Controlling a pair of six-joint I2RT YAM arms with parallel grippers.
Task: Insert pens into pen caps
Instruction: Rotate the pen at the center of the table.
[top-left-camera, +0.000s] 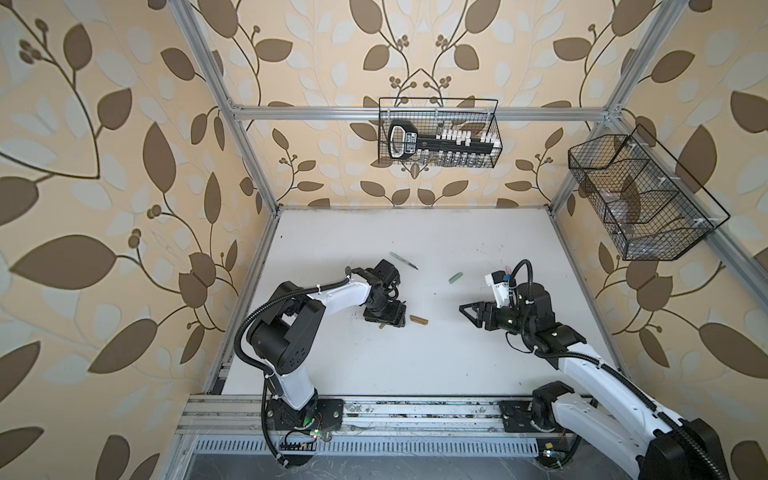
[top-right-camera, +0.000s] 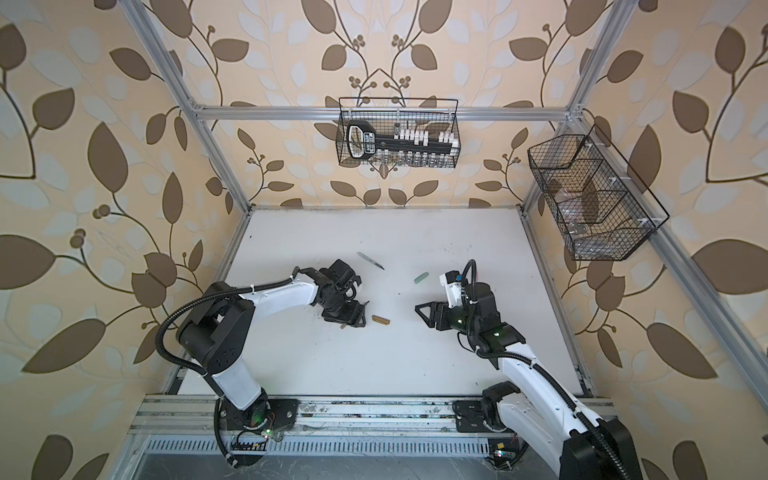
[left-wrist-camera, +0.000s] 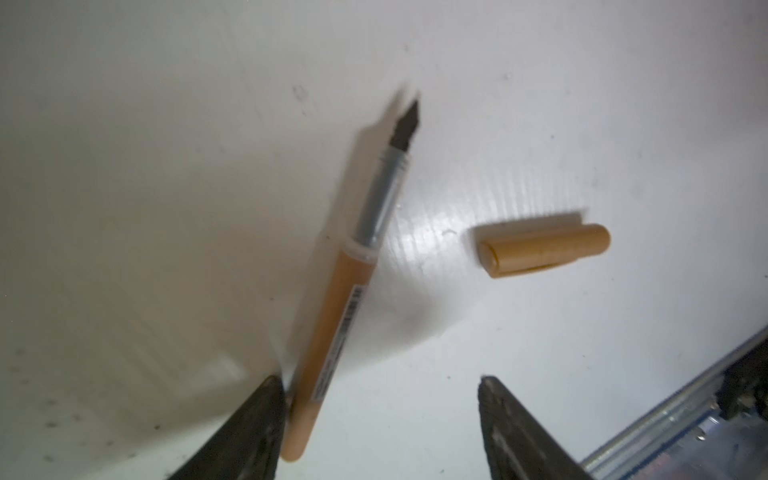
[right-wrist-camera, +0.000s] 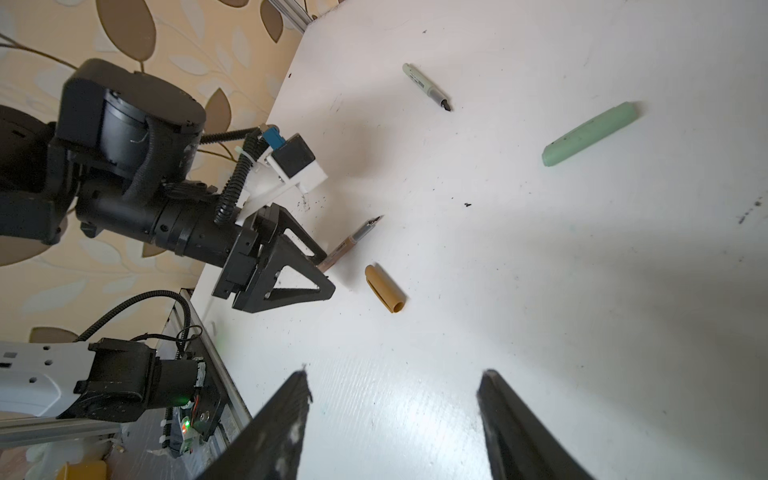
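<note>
Sitting nearest the arms' bases, just left of the brown cap (left-wrist-camera: 544, 249) and not touching it: brown pen (left-wrist-camera: 332, 291) — uncapped, dark nib pointing away from the left claw (left-wrist-camera: 380, 386). That claw stands with its fingers apart around the rear of the barrel. One finger is against the barrel and the other well clear, so nothing is clamped. The blur does not settle whether the pen lies flat on the white surface (top-left-camera: 374, 374).

Handling, by judgement: light, stiff plastic, with a smooth round barrel apt to roll or swivel in a pinch. The best hold looks to be the labelled mid-barrel, leaving the grey neck free to enter the cap. Nib — delicate, and it marks.

Brown cap: lying on its side, alone. Short, hollow and light, so likely to skid if pushed. Take it across the middle, with the mouth left clear.

Right claw (right-wrist-camera: 395, 376): well right of the brown cap, fingers apart, nothing between them.

Green cap (top-left-camera: 456, 277): beyond the brown cap and somewhat to its right, on its side.

Green pen (top-left-camera: 404, 261): farther beyond the brown cap than the green cap is, uncapped, well apart from its own cap.

Wire basket (top-left-camera: 440, 99): far beyond the brown cap, hung on the back rail (top-left-camera: 332, 111).
</note>
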